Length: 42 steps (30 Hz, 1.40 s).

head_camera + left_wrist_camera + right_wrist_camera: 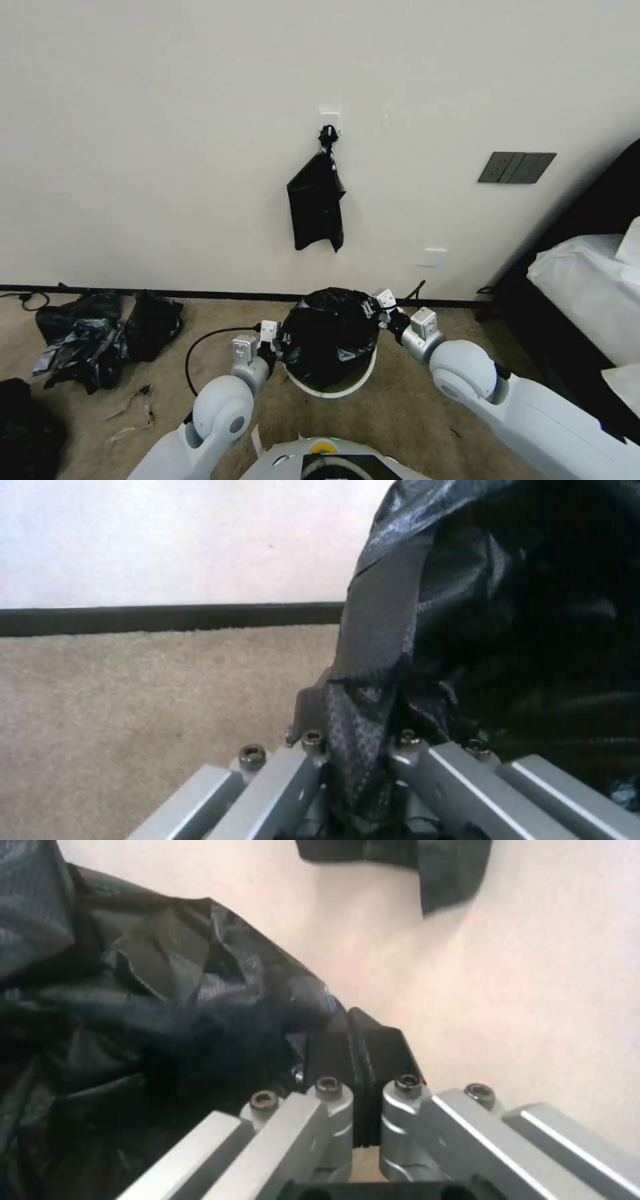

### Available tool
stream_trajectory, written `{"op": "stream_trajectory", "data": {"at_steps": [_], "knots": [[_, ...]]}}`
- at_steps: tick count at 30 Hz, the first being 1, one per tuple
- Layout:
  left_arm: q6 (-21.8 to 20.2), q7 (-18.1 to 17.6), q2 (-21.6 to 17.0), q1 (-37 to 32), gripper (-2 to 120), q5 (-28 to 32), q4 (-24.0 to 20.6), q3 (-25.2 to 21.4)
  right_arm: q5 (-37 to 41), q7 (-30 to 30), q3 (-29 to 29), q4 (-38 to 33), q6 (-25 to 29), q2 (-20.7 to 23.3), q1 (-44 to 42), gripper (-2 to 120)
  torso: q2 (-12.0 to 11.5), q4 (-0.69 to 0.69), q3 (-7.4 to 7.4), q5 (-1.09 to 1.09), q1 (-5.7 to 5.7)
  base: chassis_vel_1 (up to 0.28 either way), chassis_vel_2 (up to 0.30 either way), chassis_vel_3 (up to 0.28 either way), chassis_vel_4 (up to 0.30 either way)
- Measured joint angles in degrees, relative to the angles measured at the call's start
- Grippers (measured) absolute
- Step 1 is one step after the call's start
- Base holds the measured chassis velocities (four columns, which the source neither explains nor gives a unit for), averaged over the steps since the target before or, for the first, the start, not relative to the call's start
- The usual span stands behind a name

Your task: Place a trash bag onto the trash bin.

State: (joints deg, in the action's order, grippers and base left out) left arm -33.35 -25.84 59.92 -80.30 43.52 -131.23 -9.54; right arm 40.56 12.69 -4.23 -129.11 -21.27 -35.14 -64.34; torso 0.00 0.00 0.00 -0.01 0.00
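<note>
The black glossy trash bag (330,333) is spread between my two grippers, directly over the trash bin (337,391). Of the bin, a cream-white arc of rim shows below the bag on the carpet. My left gripper (279,340) is shut on the bag's left edge; the left wrist view shows the film (373,645) pinched between the fingers (308,715). My right gripper (369,308) holds the bag's upper right edge, a little higher and nearer the wall. In the right wrist view its dark pads (380,1045) are closed together against the crumpled film (167,1005).
A flat black bundle of bags (317,200) hangs from a wall hook above the bin. A heap of black plastic (100,333) lies on the carpet at the left by the baseboard. A bed (587,293) stands at the right. A black cable (207,337) loops through the air by my left arm.
</note>
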Motion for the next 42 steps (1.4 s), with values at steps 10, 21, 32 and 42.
{"op": "stream_trajectory", "data": {"at_steps": [10, 21, 32, 42], "knots": [[-0.87, -1.83, 0.88, 0.29, 1, 5.72, 0.48, -1.44, -3.71, -3.53, -3.53, -1.58, 1.83, 1.13, -3.42, 18, 0.0, 0.0, 0.0, 0.0, 0.0, 0.0, 0.0, 0.0, 0.0], [-1.76, -5.3, 0.69, 2.4, 1, 11.84, 2.84, -3.97, -6.02, -9.59, -10.23, -3.59, 6.74, 3.4, -6.03, 55, 0.0, 0.01, 0.0, 0.0, 0.0, 0.0, 0.0, 0.0, 0.0], [-3.1, -6.19, 0.04, 3.33, 1, 12.31, 2.07, -3.77, -38.88, -20.64, -7.13, -3.47, 18.46, 4.97, -9.68, 95, 0.0, -0.01, 0.0, 0.01, 0.0, 0.0, 0.0, 0.0, 0.0], [-3.86, -5.97, -0.03, 2.41, 1, 10.51, 0.2, -2.83, -49.52, -21.94, -3.75, 0.91, 22.12, 4.13, -7.11, 72, 0.0, 0.0, 0.0, 0.01, 0.0, 0.0, 0.0, 0.0, 0.0]]}}
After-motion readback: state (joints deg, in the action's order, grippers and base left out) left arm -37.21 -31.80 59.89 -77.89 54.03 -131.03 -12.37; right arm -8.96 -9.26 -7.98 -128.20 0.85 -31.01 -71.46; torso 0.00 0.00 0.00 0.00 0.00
